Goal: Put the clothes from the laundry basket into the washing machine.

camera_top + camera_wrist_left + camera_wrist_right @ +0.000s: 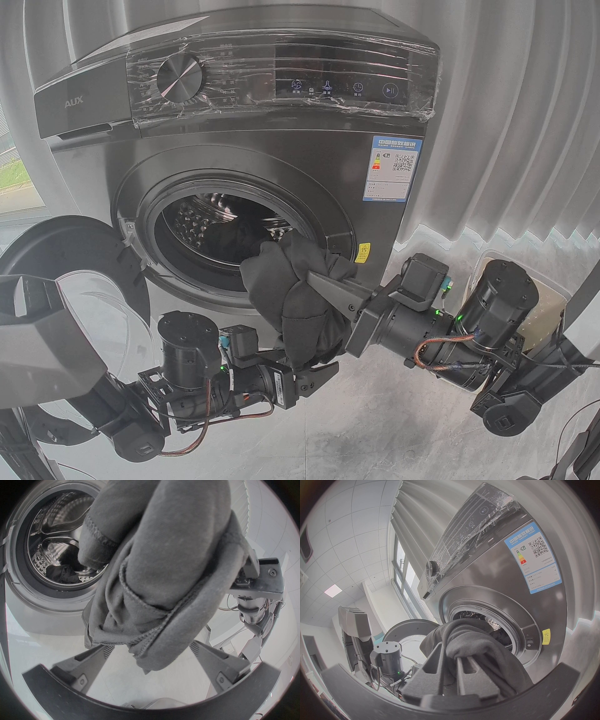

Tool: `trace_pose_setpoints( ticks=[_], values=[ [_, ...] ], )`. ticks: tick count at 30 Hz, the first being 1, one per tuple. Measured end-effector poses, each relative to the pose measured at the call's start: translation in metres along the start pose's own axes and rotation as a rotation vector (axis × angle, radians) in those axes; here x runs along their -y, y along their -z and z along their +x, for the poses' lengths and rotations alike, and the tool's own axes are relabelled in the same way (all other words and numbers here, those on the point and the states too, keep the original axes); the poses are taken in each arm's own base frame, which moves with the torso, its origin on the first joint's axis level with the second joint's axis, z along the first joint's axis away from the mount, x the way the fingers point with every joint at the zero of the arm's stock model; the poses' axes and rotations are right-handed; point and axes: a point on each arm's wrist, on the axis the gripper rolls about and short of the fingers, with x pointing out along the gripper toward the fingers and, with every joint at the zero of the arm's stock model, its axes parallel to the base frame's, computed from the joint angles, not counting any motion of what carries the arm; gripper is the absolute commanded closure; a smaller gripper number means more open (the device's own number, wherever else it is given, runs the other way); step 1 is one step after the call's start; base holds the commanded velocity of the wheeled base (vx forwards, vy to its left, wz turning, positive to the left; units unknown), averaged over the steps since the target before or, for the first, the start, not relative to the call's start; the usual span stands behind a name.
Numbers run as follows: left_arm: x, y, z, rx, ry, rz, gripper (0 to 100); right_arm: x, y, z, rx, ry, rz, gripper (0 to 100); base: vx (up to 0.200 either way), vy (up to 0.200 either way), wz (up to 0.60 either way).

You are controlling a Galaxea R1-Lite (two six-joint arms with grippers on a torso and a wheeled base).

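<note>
Grey front-loading washing machine (350,169): brushed metal panels, smooth, soft satin sheen.
Black control panel (337,69): glossy, under wrinkled clear plastic film (144,94).
Round silver dial (180,78): spun metal, shiny.
Perforated steel drum (194,219): bright, mirror-like metal.
Round open door (62,244), near left: dark matt plastic rim, clear glossy window.
Dark grey cloth garment (294,294): matt, soft fleecy knit, stitched hems.
Right gripper (451,659): matt dark plastic fingers, faintly grainy.
Left gripper (149,645): matt dark plastic fingers, ribbed inner pads.
White pleated curtain (519,125), far right: matt cloth.
Pale floor (387,431): smooth, glossy tile.
</note>
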Motion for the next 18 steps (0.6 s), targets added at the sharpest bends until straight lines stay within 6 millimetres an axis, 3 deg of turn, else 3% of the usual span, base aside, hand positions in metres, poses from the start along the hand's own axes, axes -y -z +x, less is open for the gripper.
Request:
trace_pose_setpoints(
  ticks=[11,18],
  values=[
    [-0.0010,0.0000,0.0024,0.022,0.005,0.004,100,0.0009,-0.0022,-0.0026,0.039,0.001,-0.010,100,0.000,0.000,0.00],
    [0.0054,-0.0014,-0.0050,0.063,0.036,0.017,100,0.0058,0.0071,-0.0079,0.004,0.031,-0.008,100,0.000,0.000,0.00]
  ],
)
